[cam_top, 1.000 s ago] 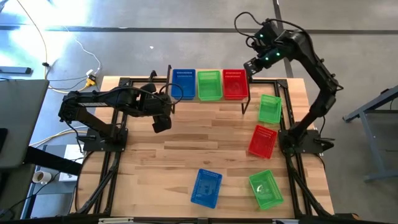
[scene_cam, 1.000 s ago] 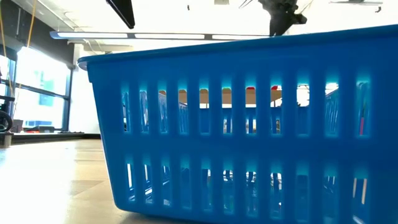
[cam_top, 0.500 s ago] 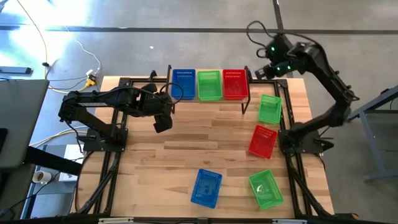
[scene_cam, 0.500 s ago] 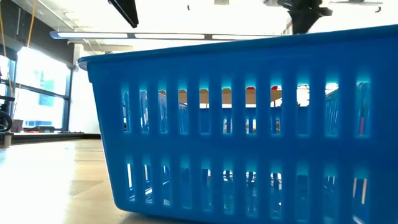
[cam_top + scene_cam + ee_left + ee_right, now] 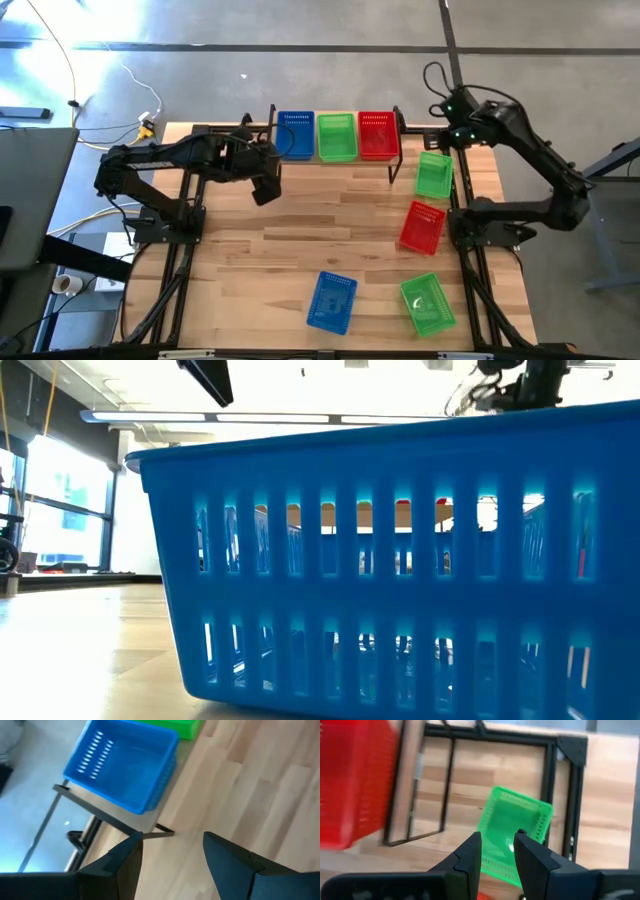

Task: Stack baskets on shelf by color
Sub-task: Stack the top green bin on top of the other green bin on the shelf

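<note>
On the shelf point(image 5: 403, 130) at the table's far edge a blue basket point(image 5: 295, 135), a green one point(image 5: 337, 137) and a red one point(image 5: 377, 134) sit on their bottoms, side by side. Loose baskets rest on the tabletop: green point(image 5: 433, 174) and red point(image 5: 422, 227) at the right, blue point(image 5: 331, 301) and green point(image 5: 427, 304) near the front. My right gripper point(image 5: 497, 855) hovers open above the far-right green basket point(image 5: 512, 835), nothing between its fingers. My left gripper point(image 5: 172, 855) hangs open in front of the shelf's left end, near the blue basket point(image 5: 122, 767).
The shelf's thin black legs point(image 5: 447, 785) stand beside the loose green basket. The front blue basket point(image 5: 400, 560) fills the low view. Bare wooden tabletop point(image 5: 320, 225) lies between the shelf and the front baskets. The arms' black frames run along both table sides.
My right gripper has swung from above the shelf's red basket toward the table's right edge and down, rolling its wrist, and now hangs over the loose green basket at the far right. No basket has moved.
</note>
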`<state>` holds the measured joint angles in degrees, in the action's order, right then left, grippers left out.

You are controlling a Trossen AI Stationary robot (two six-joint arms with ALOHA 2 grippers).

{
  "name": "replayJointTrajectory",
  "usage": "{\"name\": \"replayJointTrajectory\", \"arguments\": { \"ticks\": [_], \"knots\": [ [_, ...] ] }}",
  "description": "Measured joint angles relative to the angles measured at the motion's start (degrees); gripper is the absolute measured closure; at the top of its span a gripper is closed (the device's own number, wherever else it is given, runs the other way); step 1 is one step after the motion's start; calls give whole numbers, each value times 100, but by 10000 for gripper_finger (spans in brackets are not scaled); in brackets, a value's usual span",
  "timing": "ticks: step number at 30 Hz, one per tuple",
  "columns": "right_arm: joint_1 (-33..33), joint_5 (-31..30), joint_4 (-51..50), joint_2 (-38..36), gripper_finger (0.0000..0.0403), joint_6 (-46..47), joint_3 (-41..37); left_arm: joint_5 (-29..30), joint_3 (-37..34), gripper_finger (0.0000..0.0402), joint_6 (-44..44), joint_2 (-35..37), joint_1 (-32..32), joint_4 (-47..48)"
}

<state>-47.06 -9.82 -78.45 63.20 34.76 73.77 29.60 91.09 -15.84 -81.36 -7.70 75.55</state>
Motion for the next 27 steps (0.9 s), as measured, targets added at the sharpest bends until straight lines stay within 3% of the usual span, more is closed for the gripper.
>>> {"name": "replayJointTrajectory", "arguments": {
  "ticks": [7,10,27],
  "knots": [
    [-465,83,281,168,302,70,-686,425,0,204,2,0,-268,-22],
    [-727,256,535,315,302,-338,-814,533,0,204,4,0,-390,-116],
    [-1762,389,263,1382,302,-159,-830,533,0,204,779,0,-775,-257]
  ]
}}
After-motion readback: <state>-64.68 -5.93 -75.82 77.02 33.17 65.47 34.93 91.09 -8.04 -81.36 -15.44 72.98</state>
